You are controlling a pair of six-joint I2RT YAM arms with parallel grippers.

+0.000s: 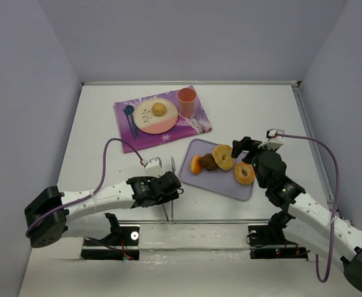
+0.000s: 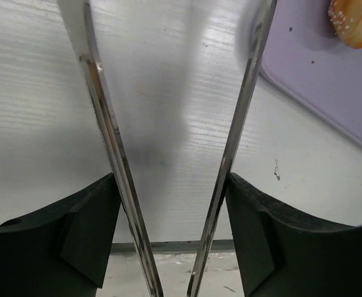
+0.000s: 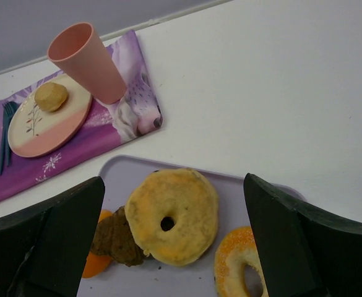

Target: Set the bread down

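The left jaws hold open metal tongs and the right jaws stand released and empty, both well apart from the bread (image 1: 159, 109) resting on the plate (image 1: 146, 119).

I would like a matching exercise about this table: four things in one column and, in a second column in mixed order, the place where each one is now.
Things
1. bread
2. pink cup
3. tan ring pastry
4. teal cutlery

Places
A. on the lavender tray
B. on the pink plate
C. lying on the purple placemat, at the plate's left in the top view
D. standing on the placemat, at the plate's right in the top view

Pairs: 1-B, 2-D, 3-A, 4-C
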